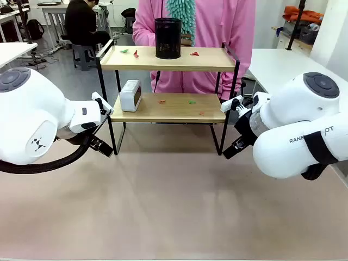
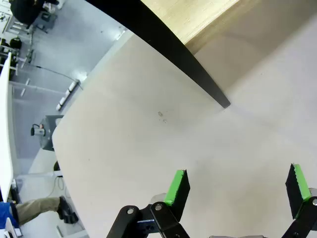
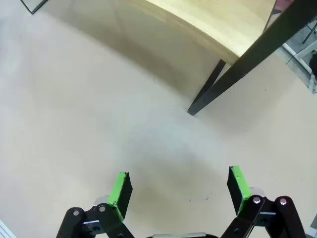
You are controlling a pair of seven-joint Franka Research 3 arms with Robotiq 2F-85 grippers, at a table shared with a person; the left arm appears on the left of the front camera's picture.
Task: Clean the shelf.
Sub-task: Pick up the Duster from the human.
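Front view, near to far. Left gripper (image 1: 103, 147) and right gripper (image 1: 231, 149) hang low over the table (image 1: 174, 206), each just outside a front leg of the shelf (image 1: 174, 112). The wrist views show both with jaws spread wide and nothing between the green pads (image 2: 178, 187).

The shelf stands mid-table toward the far edge, between the two grippers, its legs on the tabletop. Its long axis runs left to right across the table. The open front faces the robot and the railed ends face the arms.

Lower board: a white box (image 1: 130, 95) at the left, with small red and green scraps (image 1: 191, 101) to its right. Upper board: a black mesh cup (image 1: 168, 38) at centre, with more scraps on either side. Behind stands a person (image 1: 228, 27) in pink with a teal duster (image 1: 182, 16).

Likely hazards:
- An arm closing in could nudge a thin leg and shift the shelf, which looks light.
- A sweep along the upper board could tip the cup.
- The scraps look light and could slide off an unrailed long edge onto the table rather than be gathered.
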